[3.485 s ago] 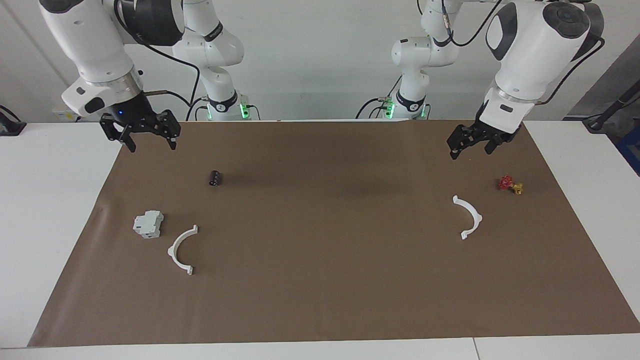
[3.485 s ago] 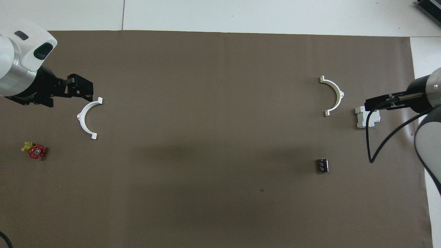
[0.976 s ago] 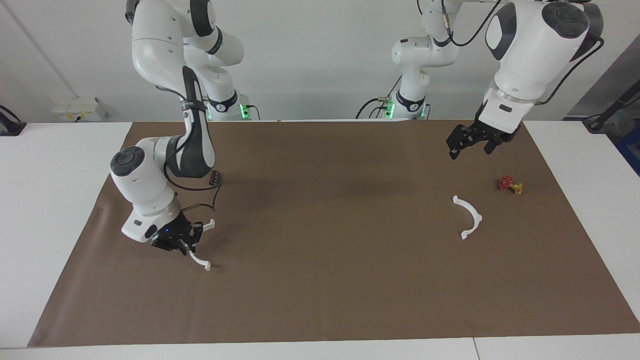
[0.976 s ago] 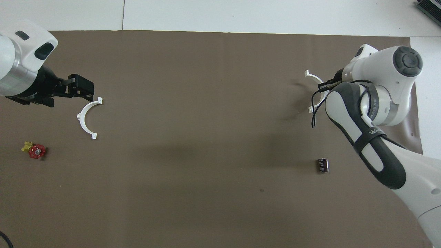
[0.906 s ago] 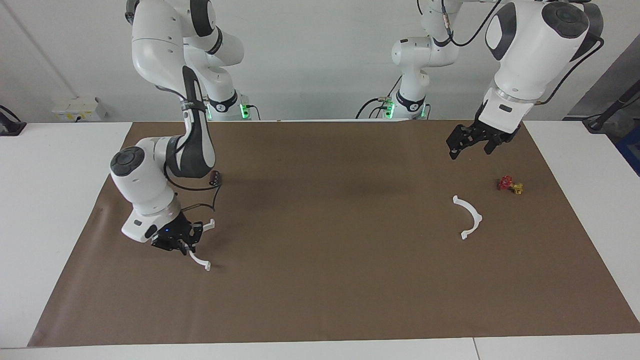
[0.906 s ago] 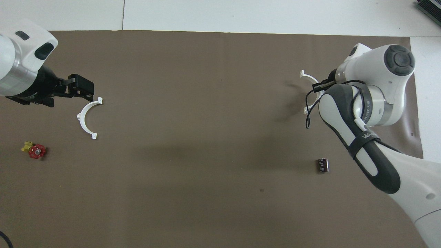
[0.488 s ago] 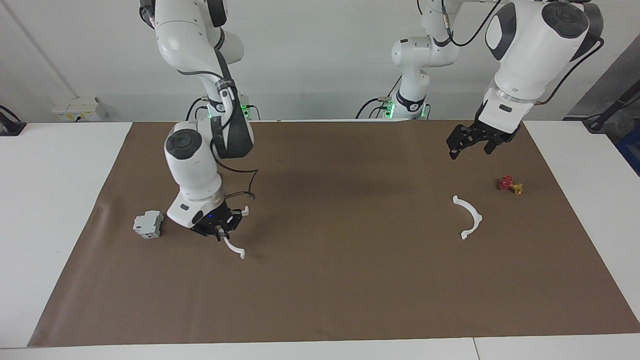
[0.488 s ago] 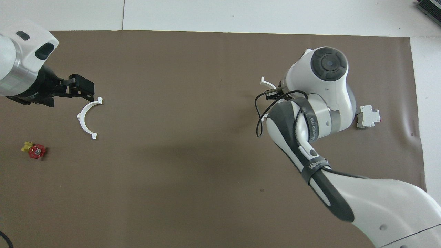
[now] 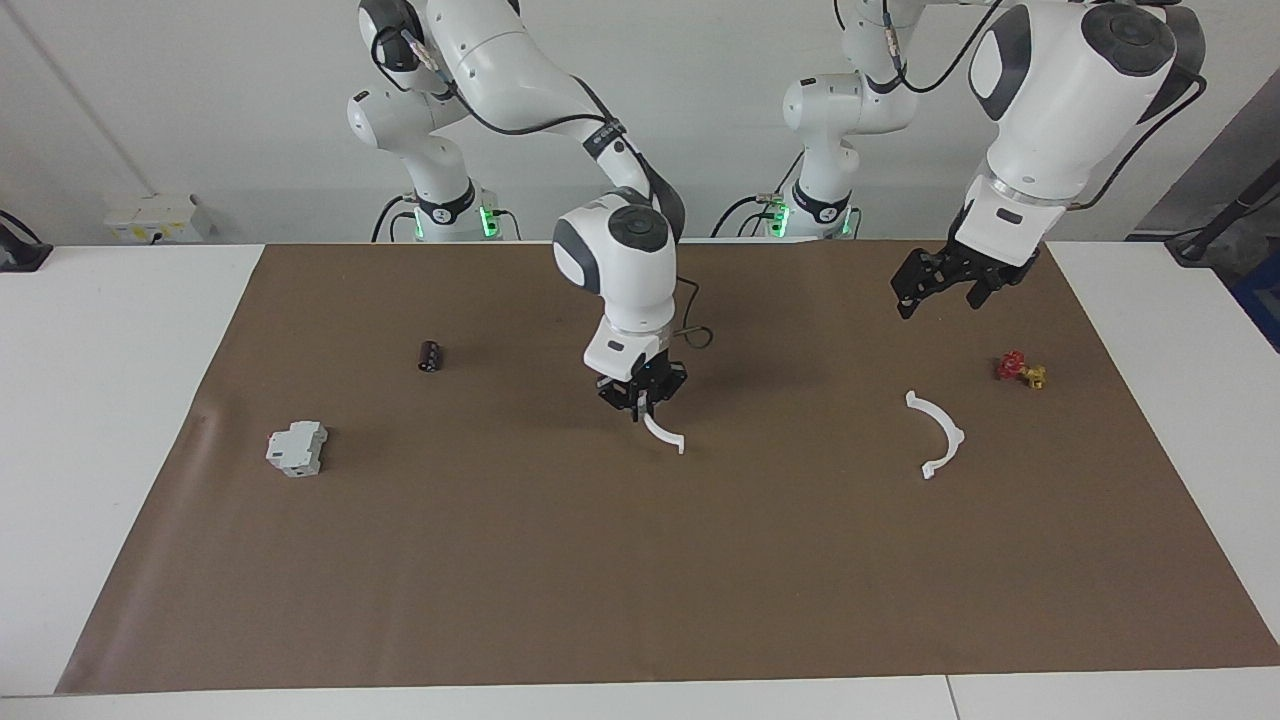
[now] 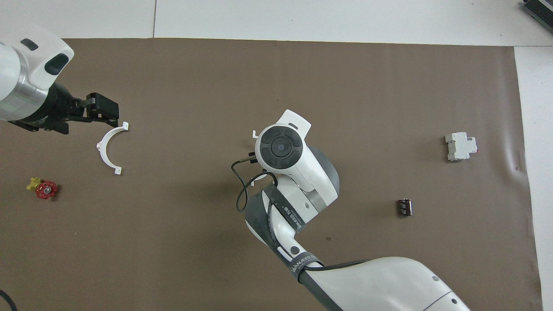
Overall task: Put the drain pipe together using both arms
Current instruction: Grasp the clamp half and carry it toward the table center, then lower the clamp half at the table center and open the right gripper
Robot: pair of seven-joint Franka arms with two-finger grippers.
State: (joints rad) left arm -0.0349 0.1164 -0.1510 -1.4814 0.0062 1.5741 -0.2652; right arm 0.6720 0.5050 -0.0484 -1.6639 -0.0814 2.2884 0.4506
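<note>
The drain pipe is in two white half-ring pieces. My right gripper (image 9: 640, 398) is shut on one half-ring (image 9: 665, 436), which hangs low over the middle of the brown mat. In the overhead view the right arm's wrist covers most of that half-ring (image 10: 255, 133); only its end tabs show. The other half-ring (image 9: 937, 436) (image 10: 108, 147) lies flat on the mat toward the left arm's end. My left gripper (image 9: 936, 292) (image 10: 102, 110) hangs open and empty, raised over the mat beside that lying piece, not touching it.
A small red-and-yellow valve (image 9: 1020, 370) (image 10: 42, 188) lies by the lying half-ring, toward the left arm's end. Toward the right arm's end sit a grey-white boxy block (image 9: 297, 447) (image 10: 461, 146) and a small black cylinder (image 9: 430, 356) (image 10: 404, 207). The mat (image 9: 640, 580) covers most of the table.
My right arm has carried its half-ring from beside the boxy block to the mat's middle, uncovering the block and the black cylinder. The left arm has not moved.
</note>
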